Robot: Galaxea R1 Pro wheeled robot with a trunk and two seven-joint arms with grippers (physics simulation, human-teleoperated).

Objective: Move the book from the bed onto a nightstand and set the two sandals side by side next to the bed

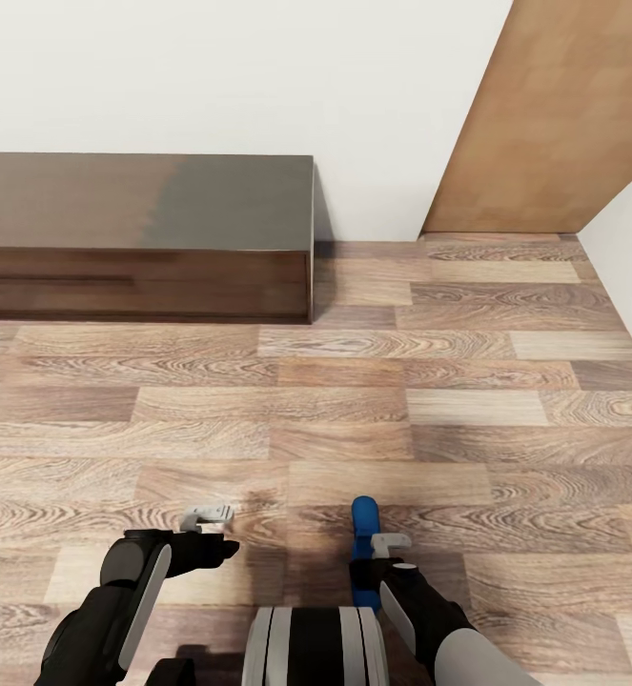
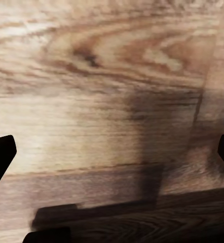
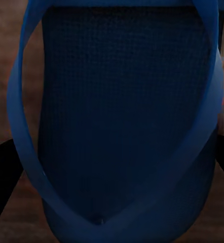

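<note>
Sandal transport is the step in hand: the right gripper is closed on one blue sandal, toe pointing away from the long dark TV cabinet. The left gripper, level with it, hangs spread and empty above the plank floor. Next the robot must find the bed.

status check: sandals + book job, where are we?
Nothing looks done yet. In hand: one blue sandal sits in the right gripper, its sole and straps close up in the right wrist view. The left gripper is open over bare wood floor. Left: placing this sandal, the second sandal and the book. Ahead stands a long dark cabinet.
</note>
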